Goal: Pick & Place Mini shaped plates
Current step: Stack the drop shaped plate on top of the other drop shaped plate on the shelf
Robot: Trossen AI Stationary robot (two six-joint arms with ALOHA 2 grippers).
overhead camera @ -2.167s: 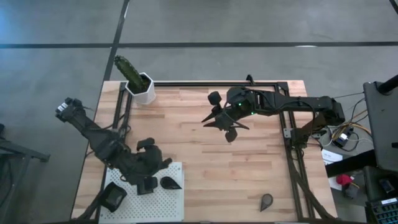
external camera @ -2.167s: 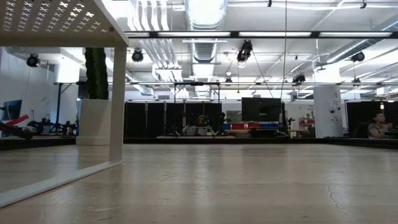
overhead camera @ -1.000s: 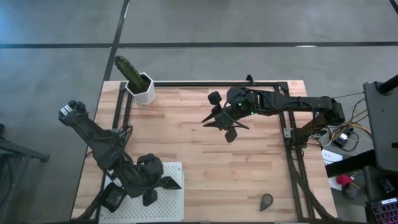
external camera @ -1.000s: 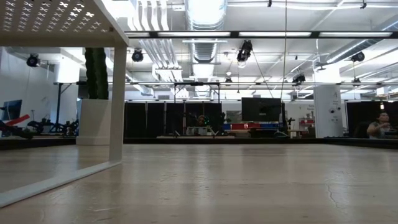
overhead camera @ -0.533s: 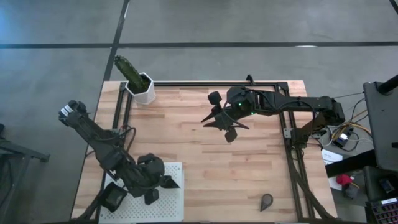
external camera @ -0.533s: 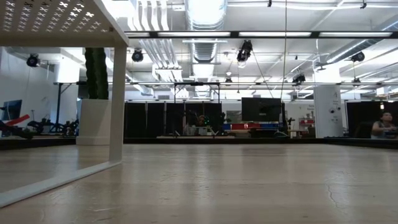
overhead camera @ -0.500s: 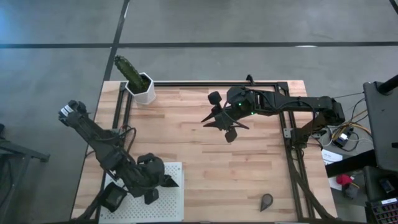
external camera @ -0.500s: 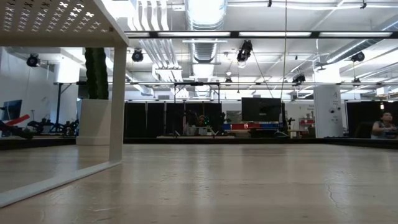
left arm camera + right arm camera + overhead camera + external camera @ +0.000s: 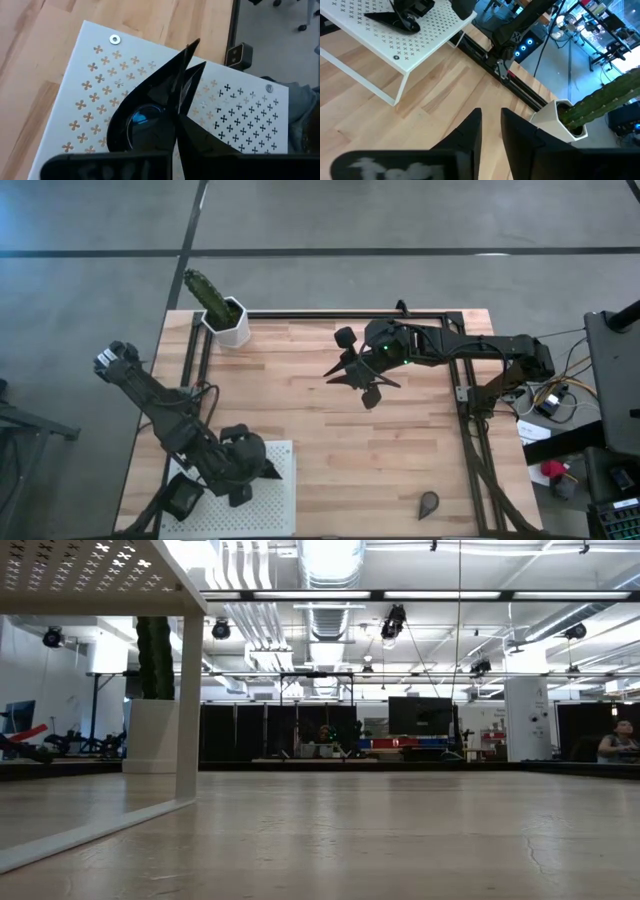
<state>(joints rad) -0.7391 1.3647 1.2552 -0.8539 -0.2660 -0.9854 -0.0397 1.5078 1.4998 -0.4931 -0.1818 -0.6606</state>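
Observation:
A dark teardrop-shaped mini plate [image 9: 268, 471] lies on the white perforated board [image 9: 270, 505] at the table's near left. My left gripper [image 9: 243, 468] is almost shut over it. It also shows in the left wrist view [image 9: 145, 117]. A dark square mini plate [image 9: 183, 497] sits at the board's left end. Another teardrop plate [image 9: 429, 503] lies on the table near the front edge, to the right. My right gripper [image 9: 338, 371] hovers part open and empty over the table's far middle, and its fingers [image 9: 490, 125] hold nothing. My left gripper is above the teardrop plate and holds nothing. The fingers come from above, slanting. The plate's underside rests on the board.
A white hexagonal pot with a green cactus [image 9: 222, 312] stands at the far left corner, and it shows in the right wrist view [image 9: 570, 120]. The board stands raised on legs [image 9: 188, 700]. Black frame rails [image 9: 340, 314] run along the table's far and right sides.
My left gripper has moved down and sideways over the board at the teardrop plate, and the plate's pointed end has shifted slightly toward the table's left. My right arm has kept still.

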